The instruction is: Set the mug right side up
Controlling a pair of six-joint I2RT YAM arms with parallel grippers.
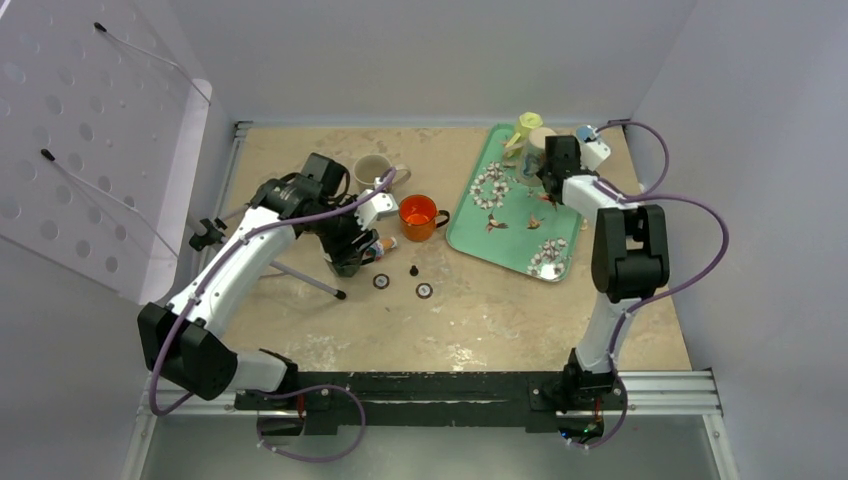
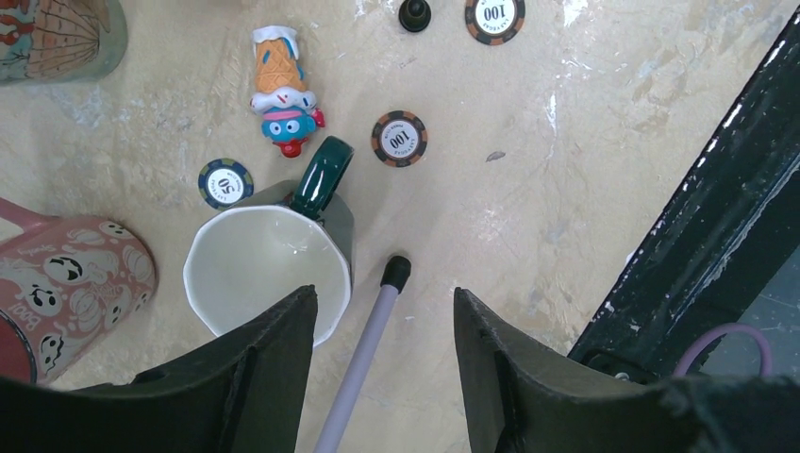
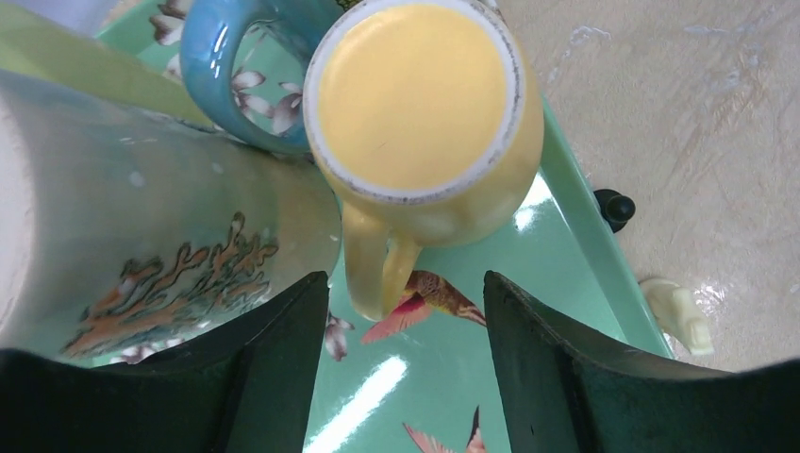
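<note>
Top external: high, behind arm bases, looks down on whole table (image 1: 480, 320). Left wrist: close, down past own fingers (image 2: 255, 377) at table. Right wrist: very close over tray (image 3: 443, 377); tray also in top view.

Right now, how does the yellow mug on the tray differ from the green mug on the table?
The yellow mug is base up, inverted; the green mug is mouth up, cream interior showing. The yellow mug stands on the tray; the green mug stands on the table. Both have one handle.
</note>
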